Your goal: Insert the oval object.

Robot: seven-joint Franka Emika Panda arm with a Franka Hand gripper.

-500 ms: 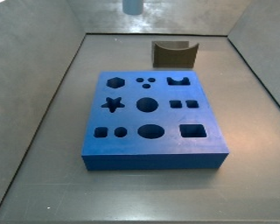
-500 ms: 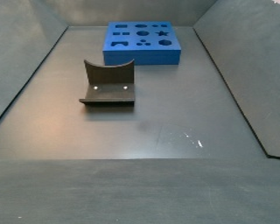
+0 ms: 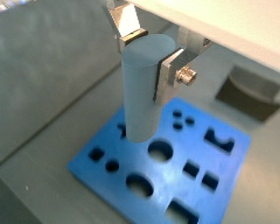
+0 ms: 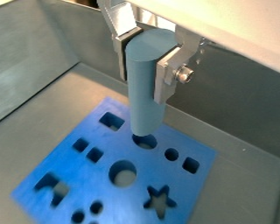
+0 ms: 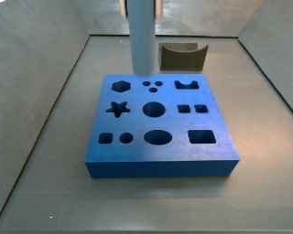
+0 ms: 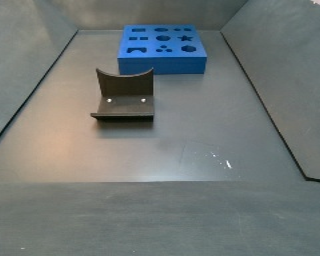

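Observation:
My gripper (image 3: pixel 152 51) is shut on the oval object (image 3: pixel 143 87), a pale blue-grey peg held upright by its top end between the silver fingers (image 3: pixel 173 68). Both wrist views show this grip; it also shows in a wrist view (image 4: pixel 150 51). The peg (image 4: pixel 149 87) hangs above the blue board (image 4: pixel 73 153), its lower end clear of the surface. In a side view the peg (image 5: pixel 139 37) comes down from the top edge and ends above the far side of the board (image 5: pixel 161 160). Of the gripper itself only the fingertips show at the top edge of that view. The board's oval hole (image 5: pixel 157 138) is open.
The dark fixture (image 5: pixel 182 55) stands behind the board, also seen in a side view (image 6: pixel 123 95) and a wrist view (image 3: pixel 254 92). Grey walls (image 5: pixel 45 82) enclose the floor. The board (image 6: pixel 163 48) lies at the far end of the bin.
The peg has come down in the side view, from just its tip at the top edge to a long stretch reaching near the board's far edge. Board and fixture have not moved.

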